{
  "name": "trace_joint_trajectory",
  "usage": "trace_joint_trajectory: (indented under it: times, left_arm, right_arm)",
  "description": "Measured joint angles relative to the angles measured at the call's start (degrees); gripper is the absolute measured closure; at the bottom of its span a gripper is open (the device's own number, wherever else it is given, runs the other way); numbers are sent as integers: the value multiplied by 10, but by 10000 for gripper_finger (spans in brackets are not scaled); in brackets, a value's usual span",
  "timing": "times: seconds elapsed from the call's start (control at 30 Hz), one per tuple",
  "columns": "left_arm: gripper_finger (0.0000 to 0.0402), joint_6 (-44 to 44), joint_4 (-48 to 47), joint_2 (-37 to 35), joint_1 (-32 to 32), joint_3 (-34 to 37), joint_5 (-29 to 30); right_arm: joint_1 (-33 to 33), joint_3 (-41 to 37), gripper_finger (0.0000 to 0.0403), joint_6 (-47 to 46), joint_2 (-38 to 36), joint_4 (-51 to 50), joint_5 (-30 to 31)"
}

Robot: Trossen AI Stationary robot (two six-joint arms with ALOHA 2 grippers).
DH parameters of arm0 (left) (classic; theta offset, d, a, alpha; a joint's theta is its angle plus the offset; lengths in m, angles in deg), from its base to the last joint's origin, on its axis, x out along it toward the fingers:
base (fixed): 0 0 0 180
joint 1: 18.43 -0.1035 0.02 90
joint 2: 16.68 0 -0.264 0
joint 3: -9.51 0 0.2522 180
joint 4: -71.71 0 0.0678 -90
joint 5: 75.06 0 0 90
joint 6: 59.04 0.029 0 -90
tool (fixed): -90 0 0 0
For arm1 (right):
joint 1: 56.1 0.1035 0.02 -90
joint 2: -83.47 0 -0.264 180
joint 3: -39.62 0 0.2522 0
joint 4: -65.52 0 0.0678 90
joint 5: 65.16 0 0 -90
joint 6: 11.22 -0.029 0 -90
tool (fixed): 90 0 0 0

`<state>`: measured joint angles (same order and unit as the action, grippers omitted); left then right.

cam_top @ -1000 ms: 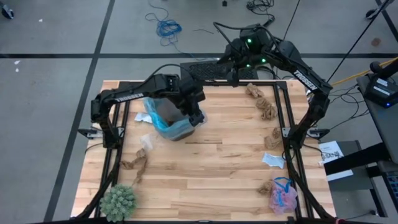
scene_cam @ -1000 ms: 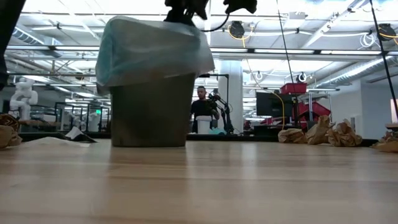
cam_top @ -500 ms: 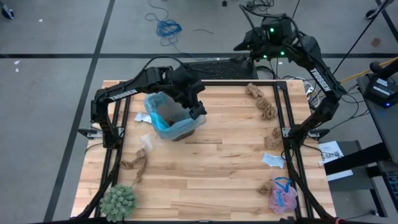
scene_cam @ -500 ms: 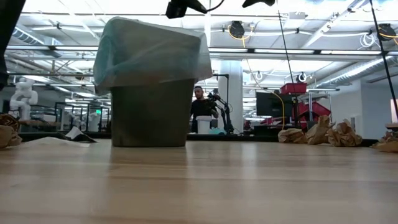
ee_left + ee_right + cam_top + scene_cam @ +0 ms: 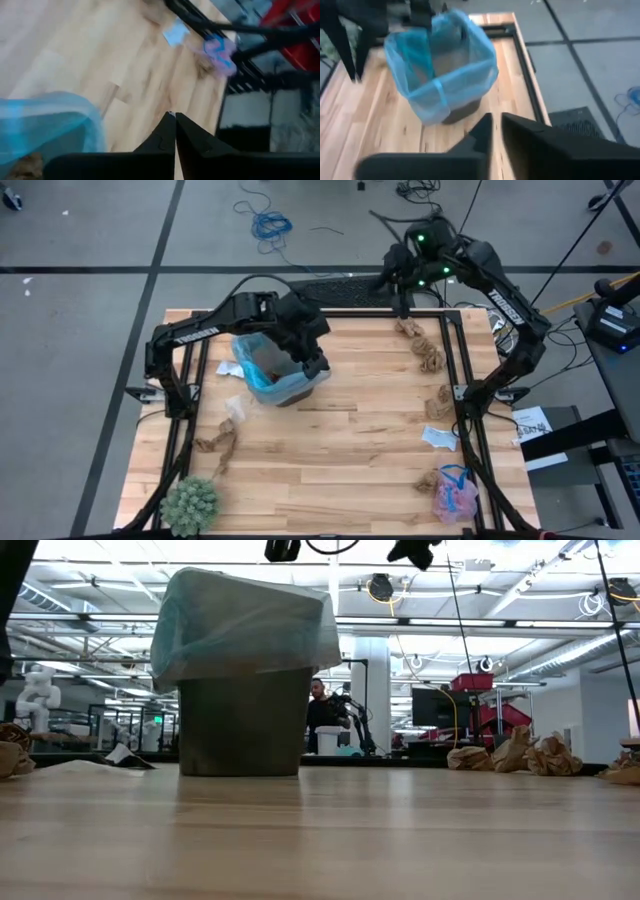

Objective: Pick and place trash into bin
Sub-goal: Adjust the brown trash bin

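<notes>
Since a moment ago, the right gripper (image 5: 496, 131) has stayed over the counter's (image 5: 330, 450) far edge, fingers now nearly together, empty. The left gripper (image 5: 174, 131), pinched closed, is held beside the bin (image 5: 275, 370). Paper scraps (image 5: 428, 358) are strewn along the edges; a concrete floor (image 5: 80, 320) surrounds.

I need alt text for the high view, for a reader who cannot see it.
A bin lined with blue plastic stands on a wooden table, the left gripper at its rim. The right gripper hangs at the far edge, and scraps lie along both sides.
</notes>
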<state>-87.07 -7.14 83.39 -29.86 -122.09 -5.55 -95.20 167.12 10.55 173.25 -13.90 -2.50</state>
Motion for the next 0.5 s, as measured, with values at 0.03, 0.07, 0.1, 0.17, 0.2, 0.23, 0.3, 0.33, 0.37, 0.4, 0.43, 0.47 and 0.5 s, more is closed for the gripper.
trace_joint_trajectory:
  times: [0.03, 0.07, 0.1, 0.17, 0.2, 0.23, 0.3, 0.33, 0.37, 0.4, 0.43, 0.47, 0.5]
  left_arm:
    - [398, -3, 2, -6, -3, 0, 19]
    - [399, -6, 2, -12, -5, 0, 43]
    - [399, -12, 3, -18, -9, 0, 71]
    - [400, -15, 3, -40, -18, -1, 130]
    - [400, -15, 4, -52, -23, -5, 164]
    - [400, -15, 12, -63, -27, -9, 196]
    - [400, -11, 33, -96, -35, -19, 260]
    - [400, -7, 44, -110, -38, -21, 283]
    - [400, 0, 64, -126, -38, -22, 303]
    - [401, 4, 82, -143, -39, -23, 318]
    - [401, 11, 88, -156, -40, -23, 330]
    - [401, 15, 95, -168, -39, -23, 343]
    - [401, 17, 104, -180, -39, -23, 354]
  right_arm:
    - [0, -14, 391, 2, 0, 3, 0]
    - [0, -28, 392, 2, 0, 9, 0]
    - [2, -44, 394, 2, 0, 17, -2]
    - [10, -79, 399, 2, 0, 31, -23]
    - [14, -98, 401, 2, 0, 39, -36]
    - [20, -118, 401, 2, 0, 48, -48]
    - [34, -154, 402, 1, 0, 71, -59]
    - [42, -172, 402, 1, 0, 84, -60]
    - [50, -187, 402, 2, 0, 98, -61]
    - [58, -202, 402, 1, 0, 110, -61]
    - [67, -215, 401, 1, 0, 121, -61]
    - [75, -227, 399, 1, 0, 132, -61]
    - [84, -236, 396, 1, -1, 144, -61]
